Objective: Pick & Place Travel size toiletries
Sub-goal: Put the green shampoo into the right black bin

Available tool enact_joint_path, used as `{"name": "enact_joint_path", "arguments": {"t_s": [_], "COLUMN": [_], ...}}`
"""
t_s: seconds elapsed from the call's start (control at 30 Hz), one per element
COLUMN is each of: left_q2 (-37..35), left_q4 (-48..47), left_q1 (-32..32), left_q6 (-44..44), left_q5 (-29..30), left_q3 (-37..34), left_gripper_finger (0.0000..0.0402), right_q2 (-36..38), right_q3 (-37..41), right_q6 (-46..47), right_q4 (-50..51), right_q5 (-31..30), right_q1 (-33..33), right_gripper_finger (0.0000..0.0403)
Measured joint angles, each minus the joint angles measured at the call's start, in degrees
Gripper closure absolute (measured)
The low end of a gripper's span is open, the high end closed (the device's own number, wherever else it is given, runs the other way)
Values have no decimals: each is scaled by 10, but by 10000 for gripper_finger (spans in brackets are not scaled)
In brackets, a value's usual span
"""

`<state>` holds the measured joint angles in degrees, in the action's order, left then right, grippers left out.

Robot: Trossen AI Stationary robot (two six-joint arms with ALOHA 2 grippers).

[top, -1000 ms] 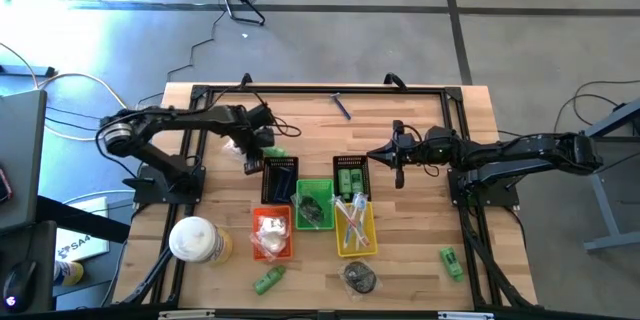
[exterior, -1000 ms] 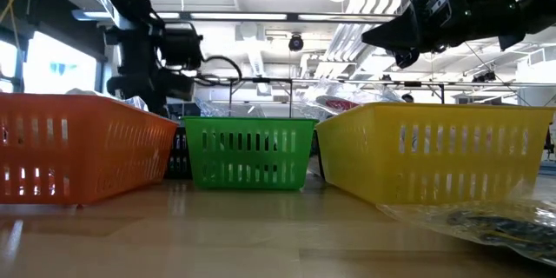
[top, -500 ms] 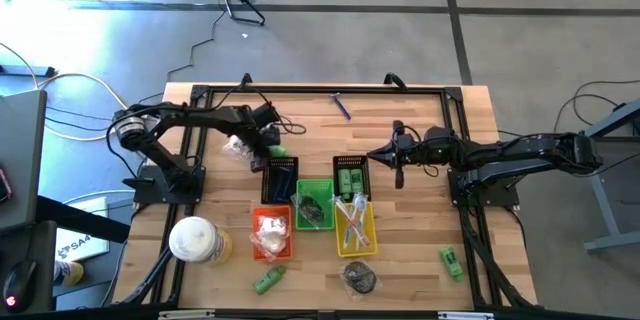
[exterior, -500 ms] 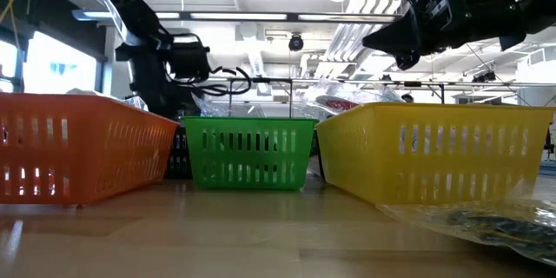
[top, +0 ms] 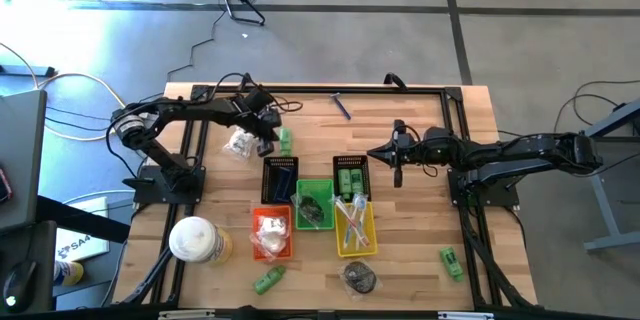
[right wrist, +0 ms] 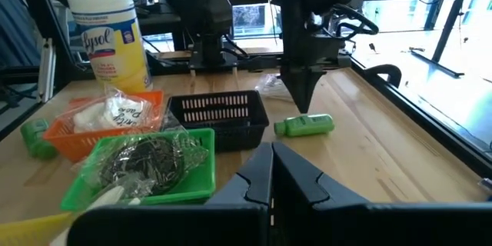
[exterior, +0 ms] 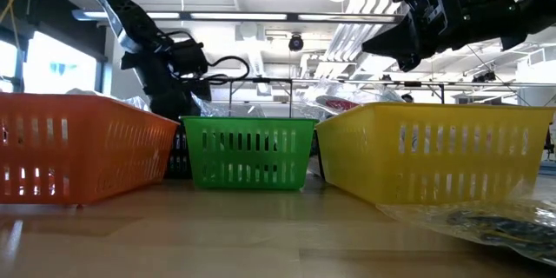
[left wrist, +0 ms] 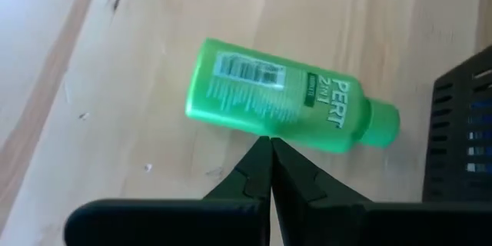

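Observation:
A small green bottle [left wrist: 284, 96] lies on its side on the wood, on the far side of the black basket [top: 280, 178]; it also shows in the high view [top: 285, 140] and the right wrist view [right wrist: 306, 125]. My left gripper [left wrist: 269, 142] is shut and slants down, with its tips right at the bottle's long side [top: 272, 138]. A clear-wrapped white piece [top: 240, 143] lies to its left. My right gripper [top: 372, 153] hangs shut over the wood just right of the second black basket [top: 350, 175], which holds green tubes. My left gripper's shut fingertips [left wrist: 265, 150] stand at the middle of the green bottle's long side [left wrist: 265, 129], coming at it slanting from above. I cannot tell whether they touch it. The bottle lies flat on the table.
Orange [top: 272, 233], green [top: 313, 203] and yellow [top: 355, 225] baskets stand in a row at the near middle. A white-and-yellow wipes container [top: 195, 240] stands near left. Loose items: a green bottle [top: 268, 280], a dark wrapped piece [top: 360, 277], a green piece [top: 450, 260], a blue stick [top: 342, 107].
My left gripper has swung toward the table's far edge and a little to the right, tipping further down, and has stayed shut. The green bottle, earlier mostly hidden by it, now lies in plain view beside its tips.

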<state>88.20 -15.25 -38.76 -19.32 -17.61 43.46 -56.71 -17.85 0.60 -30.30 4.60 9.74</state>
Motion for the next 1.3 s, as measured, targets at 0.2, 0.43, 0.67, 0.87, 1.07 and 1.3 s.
{"name": "enact_joint_path", "arguments": {"t_s": [0.2,0.43,0.67,0.87,1.07,1.3], "left_q2": [0,0,-3,-3,-3,-3], "left_q4": [5,0,25,-6,-23,-20], "left_q1": [5,18,17,21,43,56], "left_q6": [54,108,206,331,433,406], "left_q5": [-50,-44,5,37,61,60], "left_q3": [0,0,15,61,72,72], "left_gripper_finger": [401,401,401,401,401,401], "right_q2": [0,0,0,0,0,0], "right_q3": [0,0,0,0,0,0], "right_q6": [-4,-4,-4,-5,-5,-5], "right_q4": [0,0,0,1,1,1], "right_q5": [0,0,0,0,0,0], "right_q1": [0,0,0,0,0,0], "right_gripper_finger": [401,401,401,401,401,401]}}
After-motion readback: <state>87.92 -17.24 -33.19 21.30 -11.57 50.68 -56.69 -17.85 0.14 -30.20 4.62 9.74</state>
